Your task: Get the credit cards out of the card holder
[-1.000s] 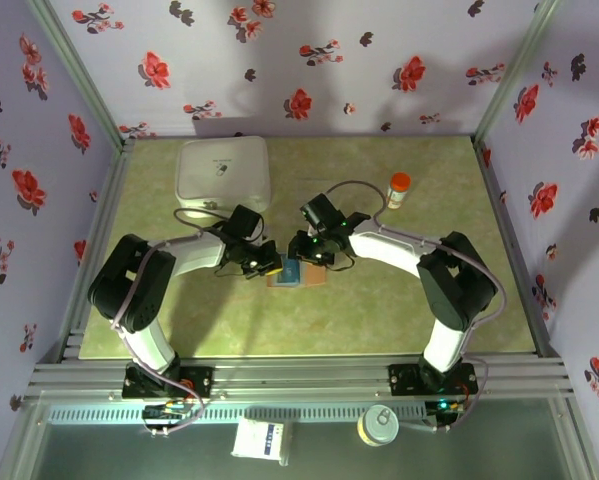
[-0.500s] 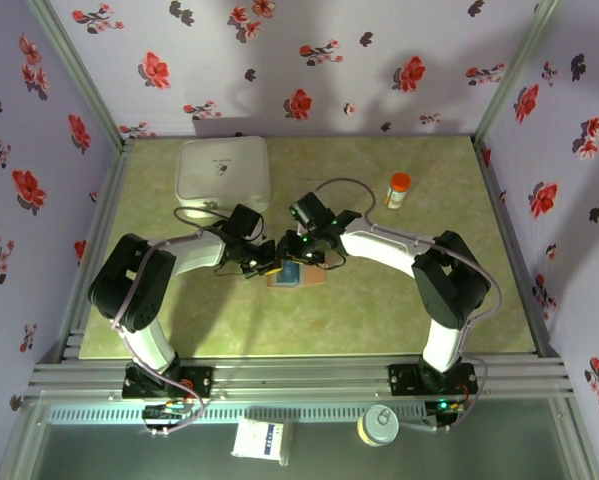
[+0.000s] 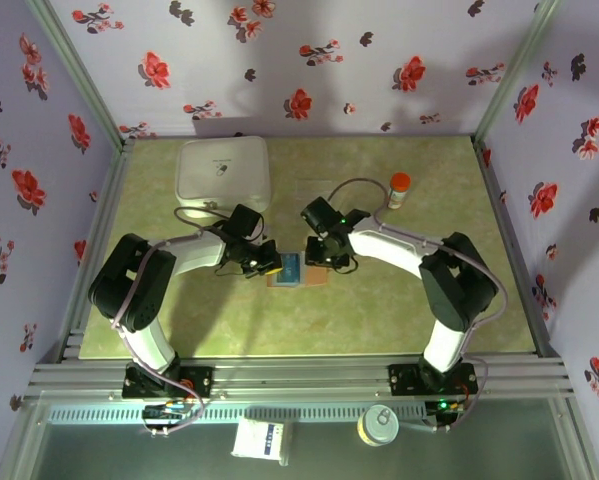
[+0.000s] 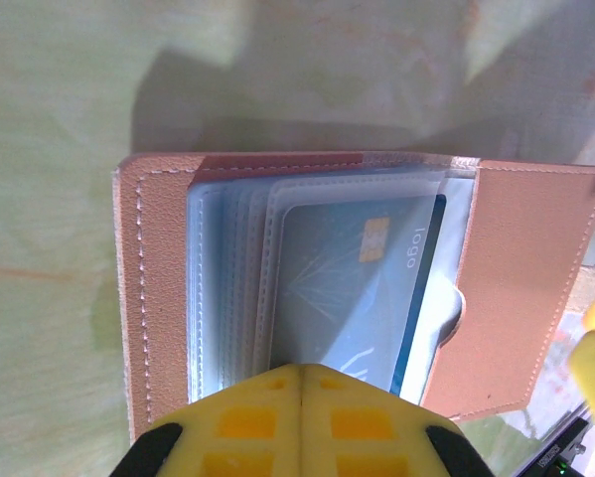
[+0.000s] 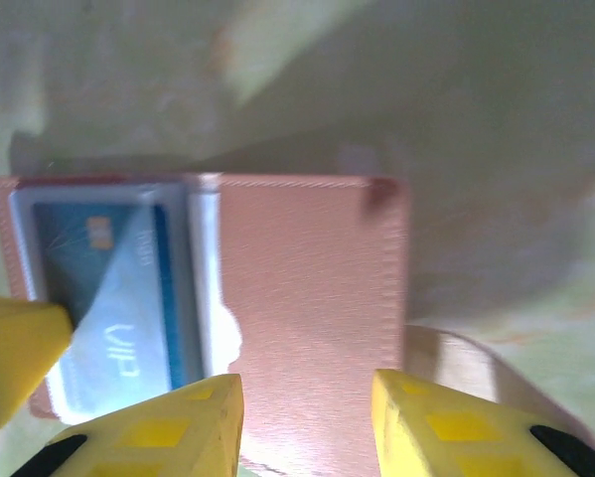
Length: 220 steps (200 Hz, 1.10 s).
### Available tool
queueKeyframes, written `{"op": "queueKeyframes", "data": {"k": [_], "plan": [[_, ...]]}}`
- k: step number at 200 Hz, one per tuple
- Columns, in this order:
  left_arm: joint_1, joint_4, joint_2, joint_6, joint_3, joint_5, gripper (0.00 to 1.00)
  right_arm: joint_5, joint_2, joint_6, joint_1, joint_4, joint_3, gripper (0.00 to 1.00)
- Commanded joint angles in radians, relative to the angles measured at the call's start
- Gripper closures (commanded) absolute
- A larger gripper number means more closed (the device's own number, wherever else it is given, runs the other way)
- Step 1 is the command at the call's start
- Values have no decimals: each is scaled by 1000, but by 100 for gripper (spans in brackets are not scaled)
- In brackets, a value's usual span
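The card holder [image 3: 316,278] lies open on the green table, tan leather outside with clear sleeves inside [image 4: 227,288]. A blue credit card [image 4: 352,288] sits in the top sleeve, also seen from the right wrist [image 5: 108,288] and from above [image 3: 291,268]. My left gripper [image 4: 302,370] is shut, its yellow tips resting on the near edge of the sleeves at the holder's left half [image 3: 269,264]. My right gripper [image 5: 302,386] is open, hanging just above the holder's tan flap [image 5: 307,288] with nothing between its fingers; from above it is at the holder's right end [image 3: 324,256].
A white rounded box [image 3: 224,170] stands at the back left, close behind the left arm. An orange-capped bottle [image 3: 399,188] stands at the back right. Metal frame posts and flowered walls close in the table on three sides.
My right gripper swung left over the holder, then came back right above the tan flap, its jaws a little wider. The left gripper and the holder stayed put.
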Motion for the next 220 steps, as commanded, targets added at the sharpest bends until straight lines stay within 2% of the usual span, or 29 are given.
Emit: {"op": "queueKeyframes", "data": {"k": [1,13,30,85,146,220], "plan": [[-6,-38,19,6,-12,-22,100,60,-31,-33,-26,-35,-27,60],[-6,-39,19,7,-12,-22,100,71,-20,-43,-32,-39,-33,58],[-6,-40,16,3,-14,-22,100,80,22,-62,-33,-64,-18,50],[-6,-40,10,-1,-19,-23,100,65,119,-72,-33,-36,-29,44],[-6,-12,12,-25,-47,-7,100,104,163,-80,-28,-52,-38,44],[-4,-7,-2,-35,-44,-2,100,30,36,-61,-7,-32,23,45]]}}
